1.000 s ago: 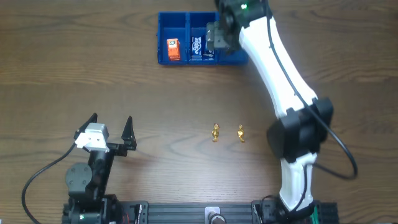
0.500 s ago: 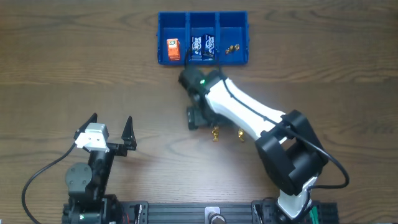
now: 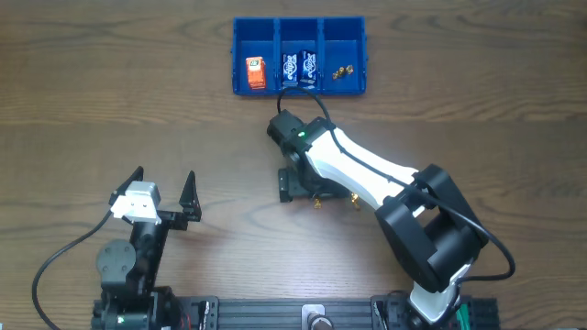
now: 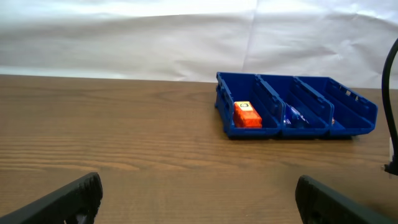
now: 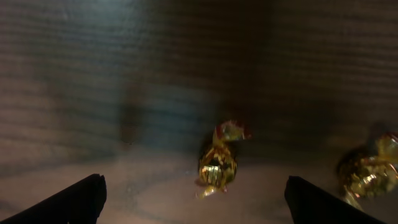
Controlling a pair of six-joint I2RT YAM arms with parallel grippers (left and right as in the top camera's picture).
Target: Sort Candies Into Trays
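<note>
Right gripper [image 5: 193, 193] hangs low over the table [image 3: 110, 101], its fingers spread wide either side of a gold-wrapped candy [image 5: 217, 163], apparently not touching it. A second gold candy [image 5: 367, 169] lies just beside. Left gripper [image 3: 164, 176] sits spread near its base. Well apart, the blue tray [image 3: 275, 21] holds orange, blue and gold candies in separate compartments.
</note>
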